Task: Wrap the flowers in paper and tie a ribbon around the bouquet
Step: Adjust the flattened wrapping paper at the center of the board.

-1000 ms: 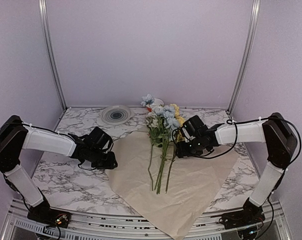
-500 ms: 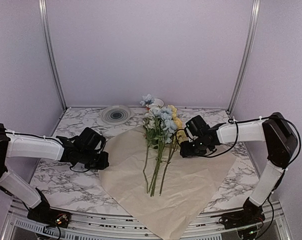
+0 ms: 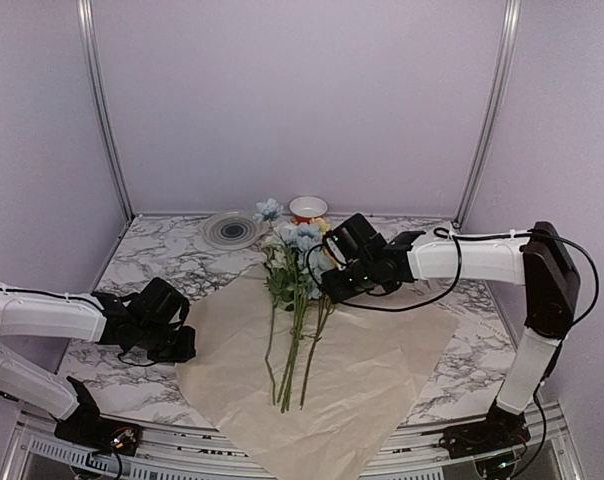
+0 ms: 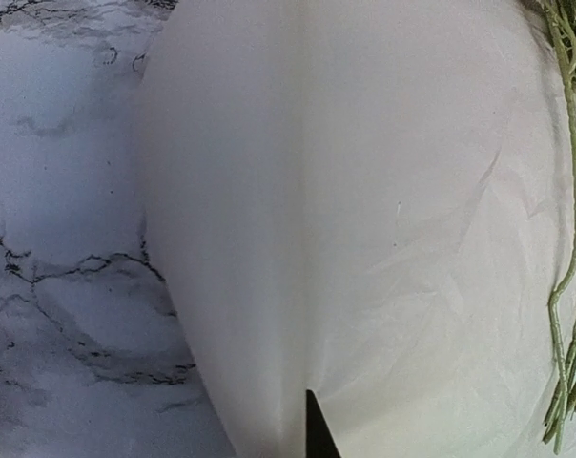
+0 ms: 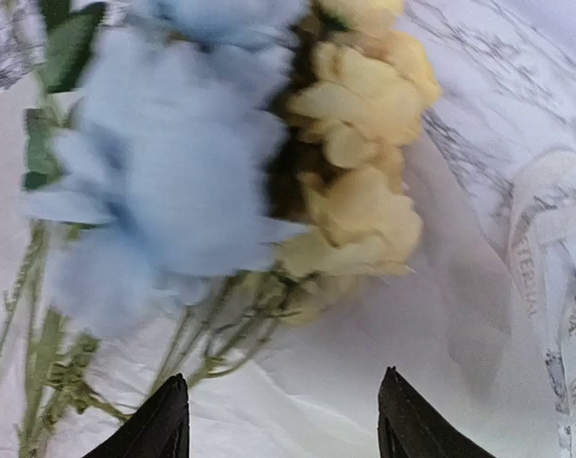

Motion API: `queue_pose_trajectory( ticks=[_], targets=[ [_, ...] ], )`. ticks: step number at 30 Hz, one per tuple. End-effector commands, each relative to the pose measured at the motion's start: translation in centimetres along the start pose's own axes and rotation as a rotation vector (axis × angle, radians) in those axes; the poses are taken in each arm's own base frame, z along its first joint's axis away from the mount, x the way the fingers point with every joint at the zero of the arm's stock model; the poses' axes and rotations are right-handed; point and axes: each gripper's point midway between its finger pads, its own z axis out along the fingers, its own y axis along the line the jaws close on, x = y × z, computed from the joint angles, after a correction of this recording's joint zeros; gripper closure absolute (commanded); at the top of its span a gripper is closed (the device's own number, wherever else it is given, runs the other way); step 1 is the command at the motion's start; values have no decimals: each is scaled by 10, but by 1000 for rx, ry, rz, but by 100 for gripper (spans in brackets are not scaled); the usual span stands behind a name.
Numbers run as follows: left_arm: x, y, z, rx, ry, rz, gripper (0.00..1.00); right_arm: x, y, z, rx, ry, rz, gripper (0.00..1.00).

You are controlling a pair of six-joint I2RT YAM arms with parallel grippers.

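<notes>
left jaws clamped on the paper (image 3: 382, 362) at its left corner, right jaws apart beside the flowers (image 3: 294, 290)

table (image 3: 142, 385): white marble, grey veins, under the plate | plate (image 3: 232, 229): grey, dark rings | bowl (image 3: 308, 207): small, pale, reddish outside, just right of the plate
</notes>
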Motion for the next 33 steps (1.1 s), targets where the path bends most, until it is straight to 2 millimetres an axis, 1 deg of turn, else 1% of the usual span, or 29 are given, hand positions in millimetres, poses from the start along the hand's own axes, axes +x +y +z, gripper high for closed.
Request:
queue_pose_trajectory(
  ticks=[1, 3, 4, 5, 7, 9, 11, 13, 15, 17, 19, 21, 24, 27, 31, 33],
  targets=[
    [1, 3, 2, -37, 18, 7, 100, -35, 69, -18, -65, -130, -170, 37],
    [0, 1, 3, -38, 21, 11, 100, -41, 92, -14, -113, -145, -197, 38],
    [0, 1, 3, -37, 21, 13, 100, -39, 100, -7, -129, -130, -204, 38],
    [0, 0, 3, -37, 19, 14, 100, -37, 105, 2, -133, -107, -201, 40],
    [0, 0, 3, -39, 16, 17, 100, -30, 116, 16, -150, -51, -202, 50],
    [0, 1, 2, -43, 12, 17, 100, -28, 130, 25, -182, -33, -209, 57],
    [-1, 1, 2, -43, 8, 17, 100, -27, 146, 30, -206, -37, -233, 60],
    [-2, 1, 1, -41, 3, 16, 100, -25, 157, 34, -205, -35, -260, 61],
    [-4, 0, 0, -42, -4, 20, 100, -21, 162, 40, -197, -21, -271, 61],
    [-6, 0, 0, -45, -10, 26, 100, -19, 162, 46, -190, -5, -271, 61],
    [-8, -1, 0, -45, -15, 28, 100, -18, 164, 46, -198, 0, -279, 61],
    [-9, -1, 0, -50, -17, 31, 100, -24, 165, 40, -201, -9, -289, 60],
    [-12, 0, 0, -62, -26, 44, 100, -39, 161, 20, -195, -39, -303, 56],
    [-13, 1, 2, -72, -28, 44, 100, -54, 161, -12, -241, -92, -314, 52],
    [-11, 3, 4, -82, -19, 45, 100, -58, 162, -57, -346, -157, -328, 42],
    [-11, 5, 4, -90, -21, 49, 100, -55, 154, -71, -359, -172, -316, 40]
  ],
)
